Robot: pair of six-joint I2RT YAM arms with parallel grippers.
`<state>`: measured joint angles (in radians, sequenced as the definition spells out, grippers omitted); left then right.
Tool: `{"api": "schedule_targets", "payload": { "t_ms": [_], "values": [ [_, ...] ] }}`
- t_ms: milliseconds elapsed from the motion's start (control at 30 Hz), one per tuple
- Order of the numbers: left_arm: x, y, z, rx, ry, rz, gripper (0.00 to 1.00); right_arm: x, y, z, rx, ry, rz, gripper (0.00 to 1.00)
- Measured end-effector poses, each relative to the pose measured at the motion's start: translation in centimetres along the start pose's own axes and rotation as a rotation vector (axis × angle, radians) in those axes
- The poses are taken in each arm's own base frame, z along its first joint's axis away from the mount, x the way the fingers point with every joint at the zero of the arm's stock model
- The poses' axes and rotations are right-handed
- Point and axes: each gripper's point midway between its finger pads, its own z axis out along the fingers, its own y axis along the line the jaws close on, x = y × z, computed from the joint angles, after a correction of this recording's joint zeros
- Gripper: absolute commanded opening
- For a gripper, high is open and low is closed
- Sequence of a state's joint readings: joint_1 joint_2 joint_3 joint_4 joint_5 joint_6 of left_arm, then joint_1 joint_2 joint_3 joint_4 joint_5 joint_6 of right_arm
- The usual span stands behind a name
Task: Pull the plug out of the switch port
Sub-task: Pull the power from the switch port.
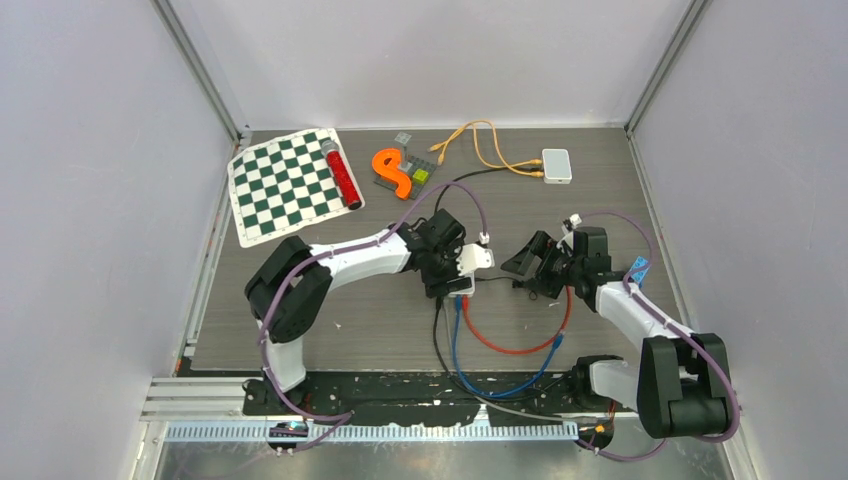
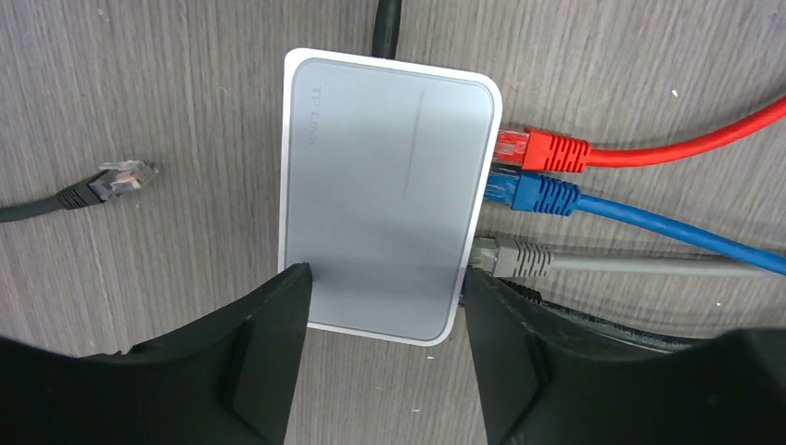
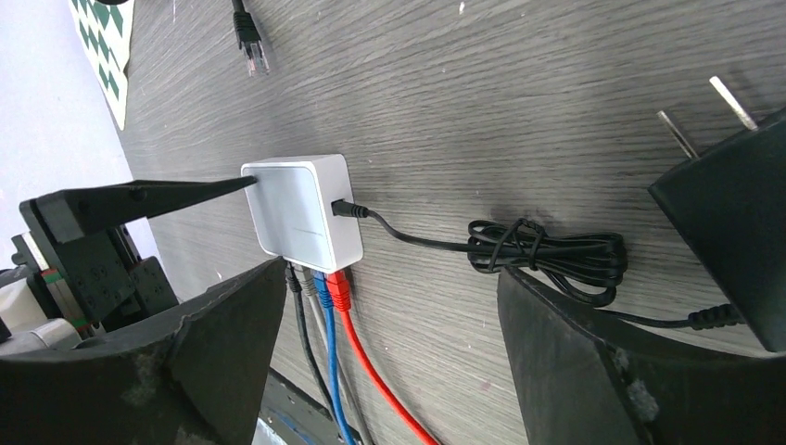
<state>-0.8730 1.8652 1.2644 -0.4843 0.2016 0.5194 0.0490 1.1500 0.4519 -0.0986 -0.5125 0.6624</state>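
The white switch (image 2: 389, 195) lies flat on the dark wood table. Red (image 2: 547, 153), blue (image 2: 542, 195) and grey (image 2: 514, 258) plugs sit in ports on its front side, and a black one is mostly hidden under my finger. My left gripper (image 2: 382, 306) straddles the switch's left end, with its fingers (image 2: 269, 362) against both long sides. In the top view it (image 1: 447, 280) covers the switch (image 1: 461, 287). My right gripper (image 3: 391, 278) is wide open and empty, just off the red plug (image 3: 338, 289) and the switch (image 3: 306, 218).
A loose black plug (image 2: 116, 181) lies behind the switch. A bundled black cord (image 3: 547, 255) and a power adapter (image 3: 732, 204) lie to the right. At the back are a chessboard mat (image 1: 290, 185), a red cylinder (image 1: 342, 175), an orange S-shape (image 1: 392, 172) and a second white box (image 1: 556, 165).
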Motion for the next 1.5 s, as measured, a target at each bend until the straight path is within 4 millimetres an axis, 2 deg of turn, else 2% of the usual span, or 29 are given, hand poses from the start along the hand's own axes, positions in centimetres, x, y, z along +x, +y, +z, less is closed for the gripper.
{"api": "schedule_targets", "payload": {
  "t_ms": [267, 333, 400, 433, 567, 667, 767, 900, 967, 1033, 1167, 1300, 1500],
  "values": [
    [0.2, -0.9, -0.2, -0.005, 0.005, -0.083, 0.73, 1.1, 0.8, 0.6, -0.023, 0.030, 0.007, 0.89],
    [0.2, -1.2, -0.2, -0.010, 0.008, -0.104, 0.81, 1.4, 1.1, 0.8, -0.028, 0.036, 0.007, 0.89],
    [0.1, -1.2, -0.2, -0.015, 0.010, -0.111, 0.97, 1.6, 1.2, 0.9, -0.025, 0.035, 0.012, 0.89],
    [0.1, -1.2, -0.3, -0.019, 0.012, -0.117, 0.99, 1.7, 1.2, 0.8, -0.021, 0.031, 0.014, 0.89],
    [0.7, -1.3, -0.8, -0.045, 0.025, -0.130, 1.00, 1.0, 1.4, 0.3, -0.009, -0.024, -0.001, 0.89],
    [0.6, -0.6, -2.0, -0.089, 0.014, -0.130, 1.00, 0.0, 1.7, -0.5, -0.003, -0.088, -0.020, 0.89],
    [-0.8, 0.7, -4.5, -0.154, -0.060, -0.147, 1.00, -0.7, 1.9, -1.4, 0.005, -0.142, -0.033, 0.90],
    [-2.9, 3.2, -9.2, -0.269, -0.224, -0.198, 1.00, -1.3, 2.1, -2.1, 0.012, -0.189, -0.045, 0.90],
    [-3.2, 4.5, -11.3, -0.323, -0.295, -0.234, 1.00, -1.3, 2.0, -2.1, 0.016, -0.191, -0.044, 0.90],
    [-2.8, 5.4, -12.4, -0.350, -0.335, -0.278, 1.00, -1.1, 1.9, -2.1, 0.022, -0.181, -0.041, 0.91],
    [-1.5, 6.3, -12.7, -0.361, -0.373, -0.370, 0.99, -0.3, 2.0, -1.9, 0.020, -0.150, -0.050, 0.93],
    [-0.4, 5.5, -12.9, -0.364, -0.398, -0.429, 0.99, 1.0, 1.7, -1.1, 0.060, -0.060, -0.049, 0.93],
    [-1.1, 4.7, -13.5, -0.333, -0.449, -0.395, 1.00, 2.5, 3.6, 0.0, 0.068, 0.035, -0.105, 0.92]
  ]
}}
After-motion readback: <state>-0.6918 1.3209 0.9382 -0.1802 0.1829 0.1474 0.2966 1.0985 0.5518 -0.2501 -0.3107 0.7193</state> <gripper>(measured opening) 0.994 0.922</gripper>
